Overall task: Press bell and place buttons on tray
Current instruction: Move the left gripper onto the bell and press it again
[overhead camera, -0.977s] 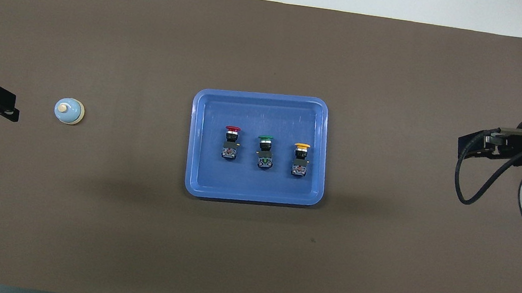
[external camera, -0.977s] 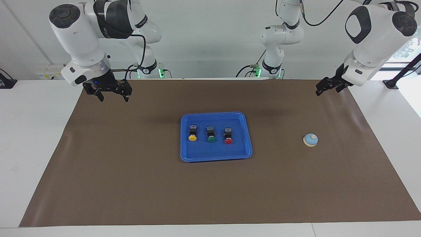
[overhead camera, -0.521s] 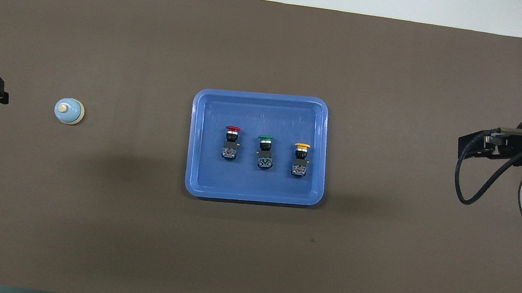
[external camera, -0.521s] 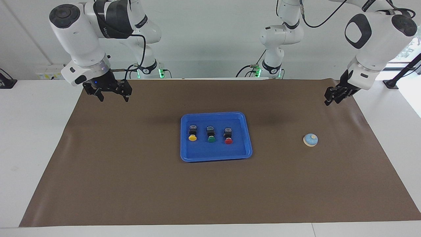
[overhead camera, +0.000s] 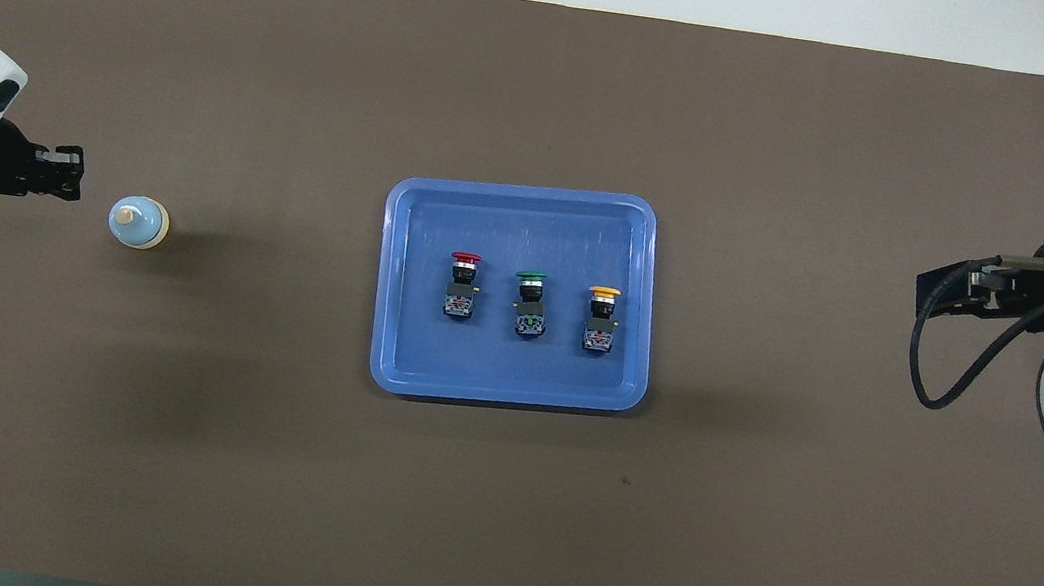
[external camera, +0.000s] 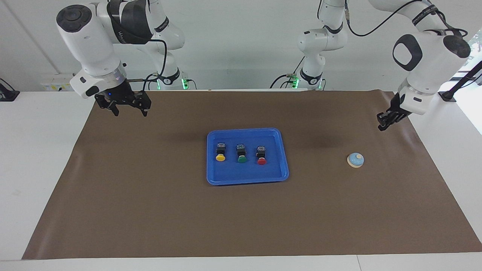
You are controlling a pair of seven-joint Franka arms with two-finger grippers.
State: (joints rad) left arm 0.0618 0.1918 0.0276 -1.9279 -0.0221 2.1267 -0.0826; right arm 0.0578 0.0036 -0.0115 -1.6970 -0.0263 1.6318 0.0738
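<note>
The blue tray [external camera: 280,150] [overhead camera: 411,218] lies mid-table on the brown mat. In it stand three buttons in a row: yellow [external camera: 220,157] [overhead camera: 604,293], green [external camera: 242,159] [overhead camera: 531,277] and red [external camera: 261,160] [overhead camera: 466,257]. The light-blue bell [external camera: 355,160] [overhead camera: 137,222] sits on the mat toward the left arm's end. My left gripper [external camera: 381,127] [overhead camera: 76,177] hangs shut and empty in the air over the mat beside the bell, not touching it. At the right arm's end of the mat my right gripper [external camera: 130,111] [overhead camera: 925,296] hangs open and empty.
The brown mat [external camera: 150,210] covers most of the white table [external camera: 37,158]. Both arms' bases stand at the table's edge on the robots' side.
The left gripper has closed and come down over the mat toward the bell. The right arm, the tray, the buttons and the bell have not moved.
</note>
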